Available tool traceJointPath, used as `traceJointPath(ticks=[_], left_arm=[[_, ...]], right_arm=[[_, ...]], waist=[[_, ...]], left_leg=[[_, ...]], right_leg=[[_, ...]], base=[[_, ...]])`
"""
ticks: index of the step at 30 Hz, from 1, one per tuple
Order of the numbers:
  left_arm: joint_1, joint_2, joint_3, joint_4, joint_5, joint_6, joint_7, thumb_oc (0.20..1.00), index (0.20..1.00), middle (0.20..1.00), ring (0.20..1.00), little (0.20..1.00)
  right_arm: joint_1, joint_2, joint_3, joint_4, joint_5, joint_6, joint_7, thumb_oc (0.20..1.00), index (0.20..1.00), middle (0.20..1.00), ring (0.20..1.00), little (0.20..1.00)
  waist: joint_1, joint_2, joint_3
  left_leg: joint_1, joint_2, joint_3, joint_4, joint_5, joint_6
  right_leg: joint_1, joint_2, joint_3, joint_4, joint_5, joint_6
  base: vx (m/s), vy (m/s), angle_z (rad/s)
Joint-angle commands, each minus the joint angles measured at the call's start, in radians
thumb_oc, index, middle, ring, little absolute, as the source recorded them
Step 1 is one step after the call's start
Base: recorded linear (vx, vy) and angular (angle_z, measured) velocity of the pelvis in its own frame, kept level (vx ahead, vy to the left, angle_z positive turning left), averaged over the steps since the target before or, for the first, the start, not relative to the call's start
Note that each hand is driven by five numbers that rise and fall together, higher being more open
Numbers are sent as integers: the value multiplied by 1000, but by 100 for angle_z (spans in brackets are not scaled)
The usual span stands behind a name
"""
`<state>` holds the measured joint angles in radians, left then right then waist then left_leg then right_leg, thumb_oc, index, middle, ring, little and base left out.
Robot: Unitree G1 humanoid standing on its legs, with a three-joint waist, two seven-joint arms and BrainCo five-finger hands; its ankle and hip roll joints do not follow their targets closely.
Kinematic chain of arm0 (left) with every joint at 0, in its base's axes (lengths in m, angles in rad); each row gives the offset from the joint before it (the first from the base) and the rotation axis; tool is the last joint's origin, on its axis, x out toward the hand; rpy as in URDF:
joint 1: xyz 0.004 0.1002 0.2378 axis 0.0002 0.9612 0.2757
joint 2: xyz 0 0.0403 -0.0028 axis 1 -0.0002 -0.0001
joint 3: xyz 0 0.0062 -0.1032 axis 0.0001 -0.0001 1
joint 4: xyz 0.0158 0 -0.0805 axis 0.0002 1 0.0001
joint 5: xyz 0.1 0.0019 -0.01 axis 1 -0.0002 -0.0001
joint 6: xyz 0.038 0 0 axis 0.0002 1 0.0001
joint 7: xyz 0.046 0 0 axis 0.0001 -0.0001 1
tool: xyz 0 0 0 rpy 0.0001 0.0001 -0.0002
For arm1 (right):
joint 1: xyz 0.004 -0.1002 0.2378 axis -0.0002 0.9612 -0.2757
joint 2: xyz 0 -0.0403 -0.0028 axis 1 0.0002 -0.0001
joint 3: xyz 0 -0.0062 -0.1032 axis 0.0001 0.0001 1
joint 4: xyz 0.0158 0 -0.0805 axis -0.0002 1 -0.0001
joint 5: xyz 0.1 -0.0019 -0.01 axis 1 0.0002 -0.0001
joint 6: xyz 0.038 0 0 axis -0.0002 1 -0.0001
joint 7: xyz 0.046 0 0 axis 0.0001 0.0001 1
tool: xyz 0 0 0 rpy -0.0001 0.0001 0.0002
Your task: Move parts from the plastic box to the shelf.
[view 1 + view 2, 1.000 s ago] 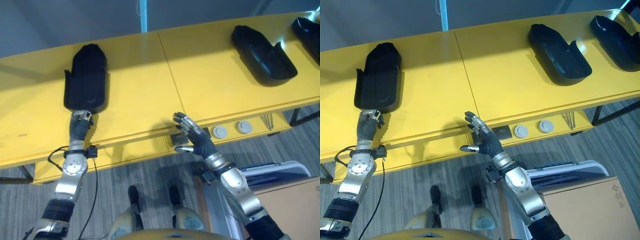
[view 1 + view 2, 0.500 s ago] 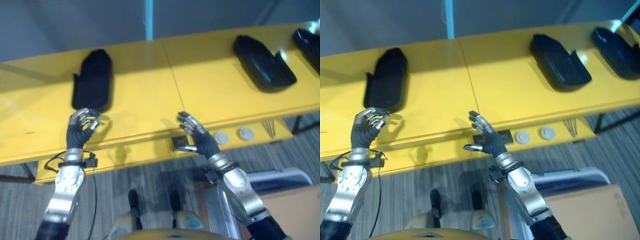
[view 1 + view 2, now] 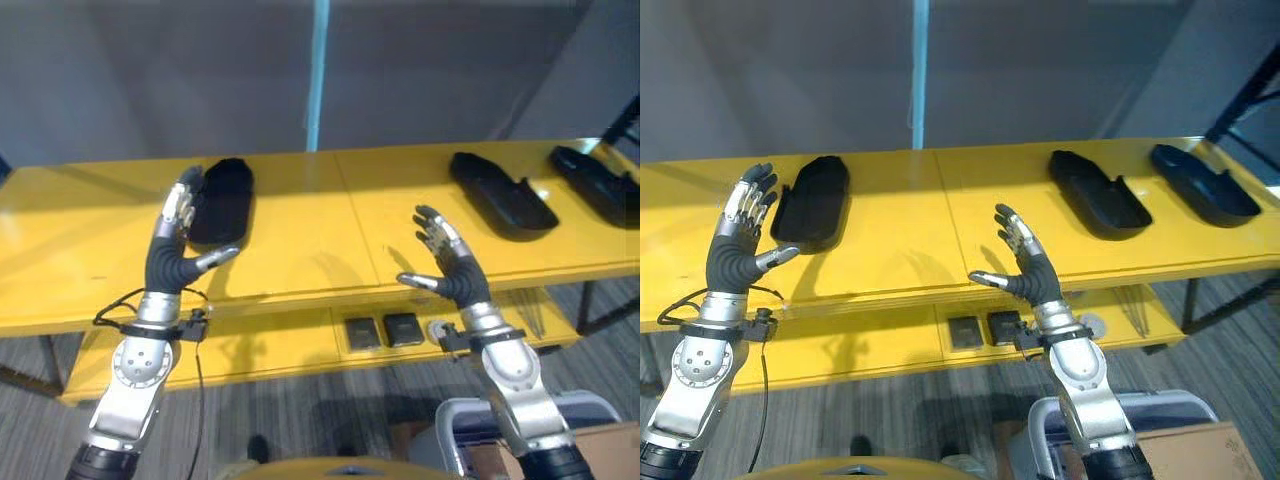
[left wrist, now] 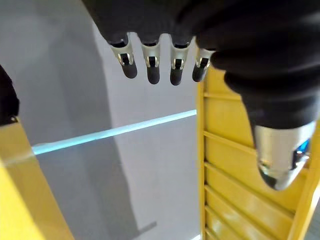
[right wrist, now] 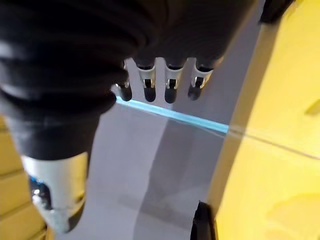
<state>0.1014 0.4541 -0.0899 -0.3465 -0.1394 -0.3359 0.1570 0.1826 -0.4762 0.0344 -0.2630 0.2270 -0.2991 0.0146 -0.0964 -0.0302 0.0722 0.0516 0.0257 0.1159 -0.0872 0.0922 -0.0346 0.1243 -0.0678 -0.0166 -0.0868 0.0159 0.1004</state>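
Note:
Three black moulded parts lie on the yellow shelf (image 3: 330, 225): one at the left (image 3: 222, 198), one right of centre (image 3: 500, 205) and one at the far right (image 3: 600, 192). My left hand (image 3: 172, 255) is raised just in front of the left part, apart from it, open with straight fingers (image 4: 150, 67) and nothing in it. My right hand (image 3: 452, 270) hovers over the shelf's front edge near the middle, open and empty too, its fingers (image 5: 166, 82) spread.
Under the shelf top a lower yellow tier holds two dark square blocks (image 3: 385, 330) and a round disc (image 3: 437, 328). A grey plastic box rim (image 3: 1110, 410) and a cardboard box (image 3: 1185, 450) stand at the lower right. A grey wall with a blue stripe (image 3: 318, 70) rises behind the shelf.
My left hand let go of the left black part, pulled back and rose with its fingers straightened. The right hand rose as well. The camera tilted upward.

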Motion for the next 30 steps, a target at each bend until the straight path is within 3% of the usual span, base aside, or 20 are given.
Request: traceJointPath(ticks=[1, 5, 8, 9, 10, 12, 13, 15, 17, 19, 20, 21, 22, 23, 24, 25, 27, 30], left_arm=[[-34, 21, -21, 65, 6, -19, -47, 1000, 1000, 1000, 1000, 1000], [-143, -14, -100, 117, -27, -9, -67, 1000, 1000, 1000, 1000, 1000], [-225, -33, -148, 146, -54, -17, -70, 1000, 1000, 1000, 1000, 1000], [-260, -10, -156, 153, -72, -18, -81, 1000, 1000, 1000, 1000, 1000], [-264, -10, -156, 156, -74, -20, -82, 1000, 1000, 1000, 1000, 1000], [-281, 13, -130, 151, -97, -13, -90, 1000, 1000, 1000, 1000, 1000], [-281, 13, -130, 151, -97, -13, -90, 1000, 1000, 1000, 1000, 1000], [-277, 2, -116, 156, -139, -1, -112, 1000, 1000, 1000, 1000, 1000], [-283, -13, -121, 187, -149, 9, -124, 1000, 1000, 1000, 1000, 1000], [-275, -22, -113, 190, -137, 2, -124, 1000, 1000, 1000, 1000, 1000], [-265, -22, -113, 187, -137, 1, -120, 1000, 1000, 1000, 1000, 1000], [-261, -23, -110, 185, -135, 0, -106, 1000, 1000, 1000, 1000, 1000], [-258, -23, -103, 181, -135, -1, -95, 1000, 1000, 1000, 1000, 1000], [-239, -22, -88, 175, -134, -1, -83, 1000, 1000, 1000, 1000, 1000], [-220, -22, -75, 174, -130, -2, -76, 1000, 1000, 1000, 1000, 1000], [-211, -27, -59, 164, -129, -10, -67, 1000, 1000, 1000, 1000, 1000], [-201, -38, -49, 147, -134, -26, -66, 1000, 1000, 1000, 1000, 1000], [-219, -49, -62, 148, -142, -26, -76, 1000, 1000, 1000, 1000, 1000]], right_arm=[[37, 1, -54, -48, -18, -58, -9, 1000, 1000, 1000, 1000, 1000], [79, 19, -114, -89, -35, -63, -23, 1000, 1000, 1000, 1000, 1000], [45, 12, -112, -95, -75, -68, -47, 1000, 1000, 1000, 1000, 1000], [25, 17, -105, -89, -94, -69, -58, 1000, 1000, 1000, 1000, 1000], [23, 17, -106, -90, -96, -68, -60, 1000, 1000, 1000, 1000, 1000], [18, 22, -89, -96, -108, -69, -60, 1000, 1000, 1000, 1000, 1000], [18, 22, -89, -96, -108, -69, -60, 1000, 1000, 1000, 1000, 1000], [5, 37, -54, -76, -127, -63, -53, 1000, 1000, 1000, 1000, 1000], [22, 58, -39, -59, -117, -57, -37, 1000, 1000, 1000, 1000, 1000], [27, 60, -30, -59, -80, -58, -20, 1000, 1000, 1000, 1000, 1000], [11, 53, -11, -50, -55, -56, -16, 1000, 1000, 1000, 1000, 1000], [-23, 42, 19, -24, -26, -51, -17, 1000, 1000, 1000, 1000, 1000], [-51, 35, 42, -8, -7, -45, -15, 1000, 1000, 1000, 1000, 1000], [-78, 31, 73, 4, 16, -34, -3, 1000, 1000, 1000, 1000, 1000], [-101, 27, 100, 16, 20, -29, 2, 1000, 1000, 1000, 1000, 1000], [-126, 20, 125, 19, 18, -27, 8, 1000, 1000, 1000, 1000, 1000], [-150, 22, 149, 57, 38, -27, 20, 1000, 1000, 1000, 1000, 1000], [-131, 21, 129, 56, 21, -28, 17, 1000, 1000, 1000, 1000, 1000]], waist=[[-32, -12, -46], [-112, -15, 5], [-184, -11, 58], [-189, 3, 81], [-182, 6, 84], [-151, 15, 100], [-151, 15, 100], [-128, 8, 72], [-147, 1, 49], [-147, -1, 36], [-120, -2, 46], [-81, -4, 65], [-47, -9, 76], [-14, -25, 82], [24, -28, 90], [62, -33, 99], [73, -39, 102], [62, -43, 100]], left_leg=[[84, 6, -17, 4, -174, 20], [56, 10, 51, 112, -222, 30], [50, 29, 233, 179, -280, 50], [76, 63, 364, 183, -321, 60], [79, 65, 371, 186, -330, 61], [100, 102, 502, 194, -317, 56], [100, 102, 502, 194, -317, 56], [121, 114, 618, 182, -288, 45], [144, 114, 633, 174, -291, 34], [157, 136, 616, 261, -298, 22], [118, 195, 585, 409, -244, -18], [50, 250, 500, 564, -166, -69], [3, 251, 398, 619, -158, -71], [-45, 171, 268, 608, -197, -22], [-85, 48, 88, 574, -242, 11], [-90, -37, -62, 505, -269, 26], [-45, -85, -155, 376, -302, 51], [-13, -99, -166, 294, -309, 64]], right_leg=[[-59, 26, -1, 55, -46, -2], [-109, 30, 75, 103, -34, 3], [-207, 68, 221, 139, 10, 40], [-277, 37, 145, 166, 22, 73], [-279, 41, 151, 171, 19, 76], [-299, -59, -113, 172, 13, 60], [-299, -59, -113, 172, 13, 60], [-276, -147, -373, 141, 19, 34], [-281, -126, -339, 123, 33, 37], [-265, -103, -304, 99, 26, 36], [-228, -69, -289, 85, 11, 17], [-193, -25, -265, 71, -7, -10], [-179, 1, -241, 57, -11, -28], [-186, 3, -216, 56, 5, -35], [-189, 11, -163, 72, 9, -24], [-199, 19, -108, 87, 20, -17], [-208, 30, -59, 84, 35, -5], [-227, 39, -32, 88, 59, 1]], base=[[-17, 1, -20], [-122, 32, -31], [-184, 105, -106], [-49, 118, -331], [-42, 40, -433], [-83, -96, -300], [-106, -99, -150], [-107, -116, -231], [118, -131, -241], [271, -184, -88], [234, -326, -19], [120, -315, -42], [-61, -181, -104], [-101, 13, -145], [-91, 118, -152], [-38, 120, -194], [-51, 65, -184], [-77, 72, 0]])
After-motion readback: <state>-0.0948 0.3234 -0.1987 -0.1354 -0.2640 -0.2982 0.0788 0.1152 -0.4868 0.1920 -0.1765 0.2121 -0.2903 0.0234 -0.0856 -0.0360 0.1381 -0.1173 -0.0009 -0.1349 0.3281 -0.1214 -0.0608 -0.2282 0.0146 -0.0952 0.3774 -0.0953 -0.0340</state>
